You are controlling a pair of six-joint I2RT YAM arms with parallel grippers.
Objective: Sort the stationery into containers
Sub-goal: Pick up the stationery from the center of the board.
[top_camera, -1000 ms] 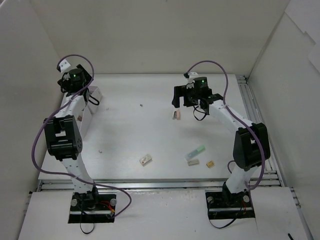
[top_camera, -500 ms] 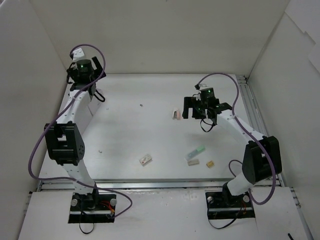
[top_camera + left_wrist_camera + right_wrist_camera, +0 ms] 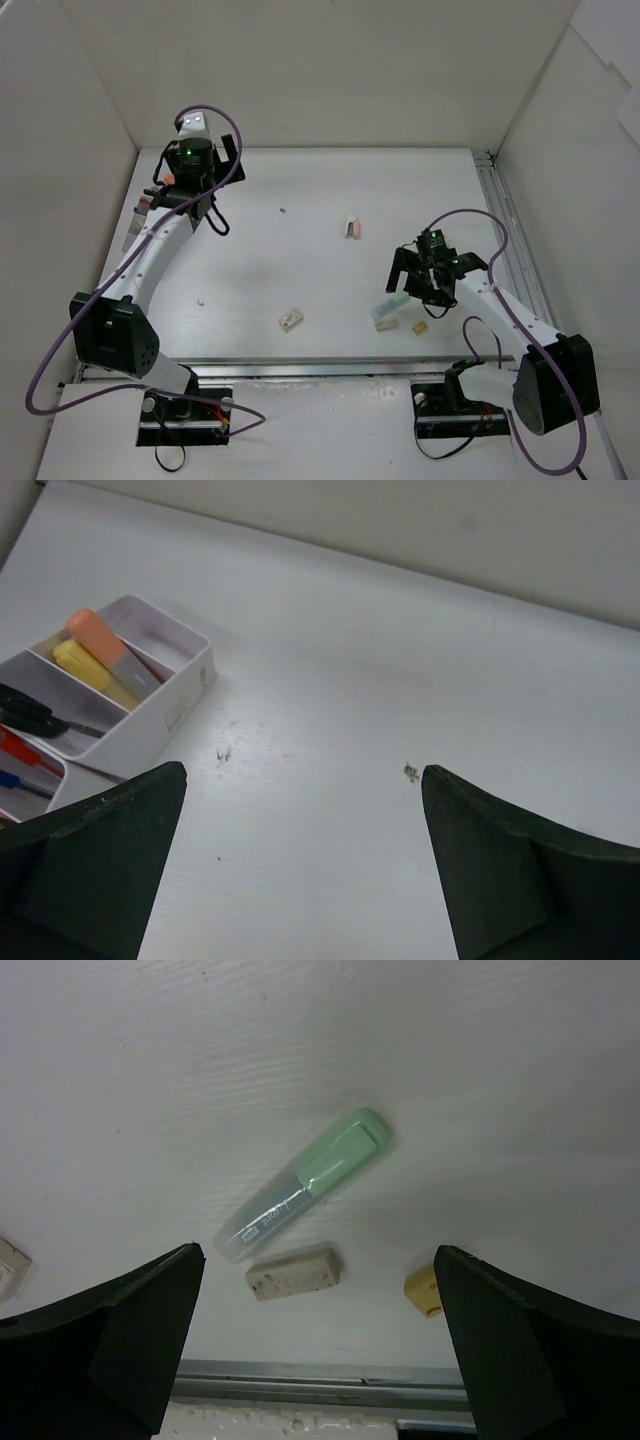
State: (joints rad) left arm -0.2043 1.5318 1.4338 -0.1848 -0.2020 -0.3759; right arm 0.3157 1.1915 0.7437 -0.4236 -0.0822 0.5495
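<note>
Three small items below the right end effector (image 3: 318,1252), fingers spread wide and gripping nothing: green highlighter (image 3: 305,1185) slantwise on the desk (image 3: 480,1080), whitish eraser (image 3: 293,1273) just beside its clear end, tan eraser (image 3: 425,1293) a little apart, toward the front edge. Probable step in hand: picking up the green highlighter. To do it well: turn the wrist to set the fingers across the barrel, not along it; centre over the barrel's middle; come straight down; close only with a finger on either side; keep off the whitish eraser to avoid dragging it along. Left end effector (image 3: 302,775) likewise spread and empty, over bare desk just beside the white organiser (image 3: 185,695), with orange highlighter (image 3: 100,635) and yellow highlighter (image 3: 85,665) in one compartment, scissors (image 3: 25,710) in the next, pens (image 3: 25,750) in the nearest. Against a second ago: right arm drawn back from beside the pink item (image 3: 351,227) at mid-desk to the near-right cluster; left arm swung off the organiser toward the desk's far middle; loose items unmoved.
</note>
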